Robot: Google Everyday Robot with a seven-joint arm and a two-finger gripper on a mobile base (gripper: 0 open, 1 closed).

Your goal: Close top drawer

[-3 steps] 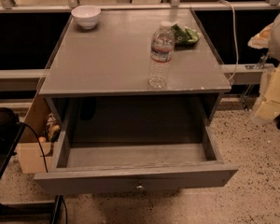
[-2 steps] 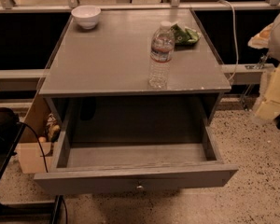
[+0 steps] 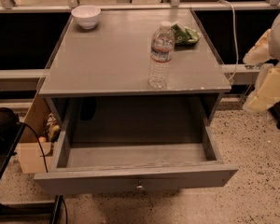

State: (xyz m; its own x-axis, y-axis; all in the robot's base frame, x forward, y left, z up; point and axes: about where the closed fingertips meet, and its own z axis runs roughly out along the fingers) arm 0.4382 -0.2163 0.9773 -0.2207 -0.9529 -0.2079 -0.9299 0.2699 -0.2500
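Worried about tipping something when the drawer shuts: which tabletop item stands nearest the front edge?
The upright water bottle; the white bowl and green packet sit at the back. The top drawer is open below, the gripper off to the right.

So the top drawer [image 3: 135,180] is pulled way out toward the near side. A water bottle [image 3: 160,55], white bowl [image 3: 86,16] and green packet [image 3: 184,34] sit on the counter [image 3: 107,64]. The end effector [image 3: 269,85] is off to the right, well apart.

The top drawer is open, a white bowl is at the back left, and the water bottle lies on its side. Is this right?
No. The camera view shows the water bottle standing upright. The top drawer is open, the bowl at back left. The pincer hangs at the right edge, away from the drawer.
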